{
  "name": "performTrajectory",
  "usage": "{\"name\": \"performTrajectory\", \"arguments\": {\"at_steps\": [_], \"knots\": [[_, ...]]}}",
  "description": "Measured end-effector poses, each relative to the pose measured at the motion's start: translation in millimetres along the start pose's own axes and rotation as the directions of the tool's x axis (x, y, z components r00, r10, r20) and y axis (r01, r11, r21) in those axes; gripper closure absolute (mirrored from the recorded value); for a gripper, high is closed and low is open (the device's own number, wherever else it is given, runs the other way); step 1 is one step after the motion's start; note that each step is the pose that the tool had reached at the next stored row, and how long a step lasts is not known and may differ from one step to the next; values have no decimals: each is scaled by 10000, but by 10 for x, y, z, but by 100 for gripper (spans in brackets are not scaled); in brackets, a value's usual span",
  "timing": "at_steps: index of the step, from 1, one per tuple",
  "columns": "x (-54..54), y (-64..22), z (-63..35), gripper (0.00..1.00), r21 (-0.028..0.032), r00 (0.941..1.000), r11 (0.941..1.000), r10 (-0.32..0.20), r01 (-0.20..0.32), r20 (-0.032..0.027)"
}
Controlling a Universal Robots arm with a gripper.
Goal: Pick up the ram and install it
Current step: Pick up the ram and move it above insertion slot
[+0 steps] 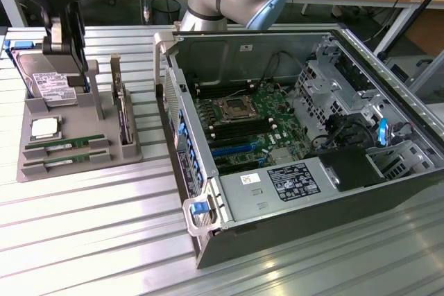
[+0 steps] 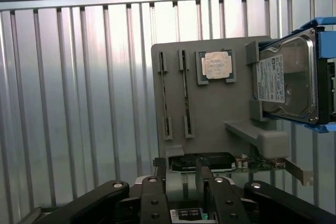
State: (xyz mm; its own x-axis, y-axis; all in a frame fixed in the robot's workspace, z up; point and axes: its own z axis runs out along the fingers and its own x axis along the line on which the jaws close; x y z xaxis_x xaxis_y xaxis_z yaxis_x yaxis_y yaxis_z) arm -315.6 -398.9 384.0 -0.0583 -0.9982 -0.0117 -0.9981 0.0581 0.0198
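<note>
Desk: Stock check, nearest the gripper outward, please.

Operator: Item one, gripper: I read the jaws as part open with nothing between them, hanging above the tray.
Item two, expansion card: standing on edge, closest beneath my fingertips.
Item three, hard drive: upright in its cradle, off to one side of the gripper.
Item four, processor: flat in its pocket, beyond the card.
Item five, ram: two sticks on edge in parallel slots, just beside each other. They lie further across the tray from the gripper than the card, and nothing touches them.

Desk: And the far end?

Operator: Item six, computer case: lid off, well apart from the gripper, with the motherboard exposed inside.

Desk: Hazards?

Operator: My judgement only. The card sits nearer than the ram, so a straight descent from here would meet the wrong part. The sticks are close together, so wide jaws could straddle both or catch a slot wall. They are also thin, and an off-centre pinch could tilt one in the grip and spoil its seating in the board.
</note>
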Motion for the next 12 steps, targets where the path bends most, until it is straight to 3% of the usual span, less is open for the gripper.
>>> {"name": "performTrajectory", "arguments": {"at_steps": [12], "knots": [[2, -2, 97, 64, -5, 10000, 10000, -2, 2, 80]]}}
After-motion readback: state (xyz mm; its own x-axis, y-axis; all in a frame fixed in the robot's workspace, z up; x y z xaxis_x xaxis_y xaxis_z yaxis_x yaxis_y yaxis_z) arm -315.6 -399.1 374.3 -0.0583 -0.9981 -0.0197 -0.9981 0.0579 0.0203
